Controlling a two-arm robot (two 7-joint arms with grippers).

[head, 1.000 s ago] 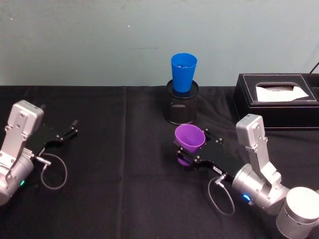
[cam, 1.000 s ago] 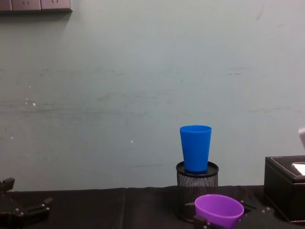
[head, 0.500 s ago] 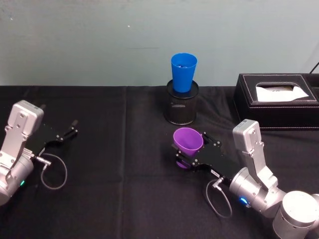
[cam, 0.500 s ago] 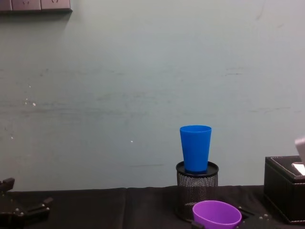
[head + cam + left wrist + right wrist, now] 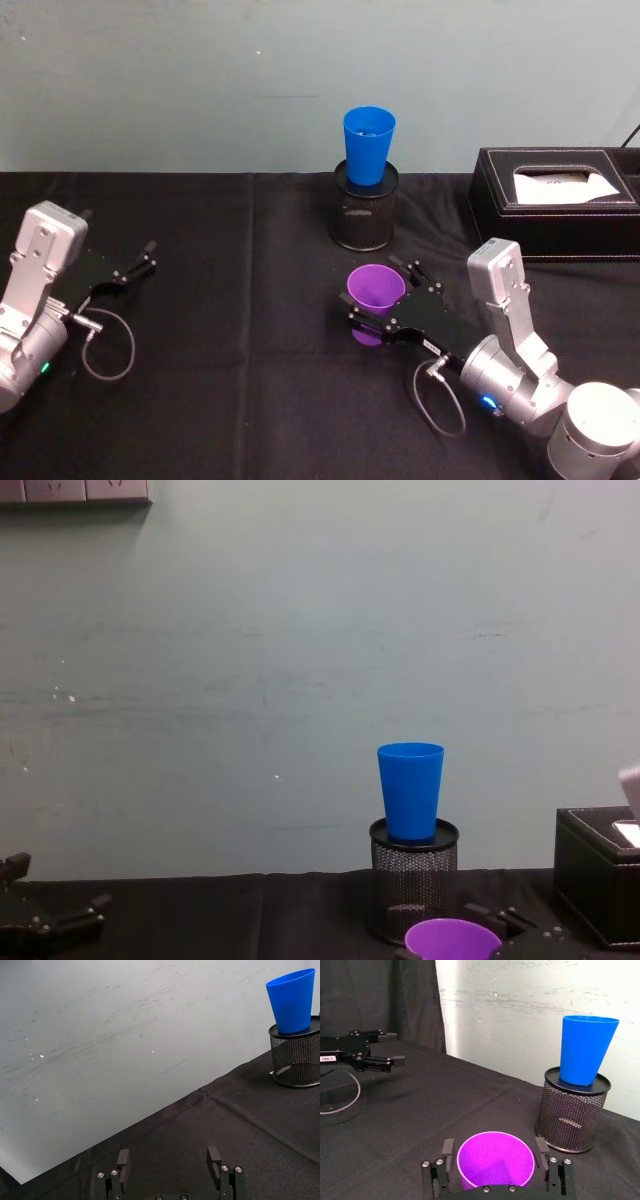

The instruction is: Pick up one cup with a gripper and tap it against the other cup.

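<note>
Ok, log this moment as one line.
right gripper: open around purple cup, low over table | blue cup: upright on mesh holder, untouched | left gripper: open, parked

Robot test bench; black-draped table [image 5: 250, 400]; bare scuffed wall [image 5: 250, 660].

Silver-grey arms, black end effectors, grey cables

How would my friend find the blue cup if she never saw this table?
Look at the back of the black table, by the pale wall. A black mesh pen holder stands there, left of the black tissue box, and the blue cup sits upright in its top. The purple cup is lower, between the right gripper fingers.
</note>
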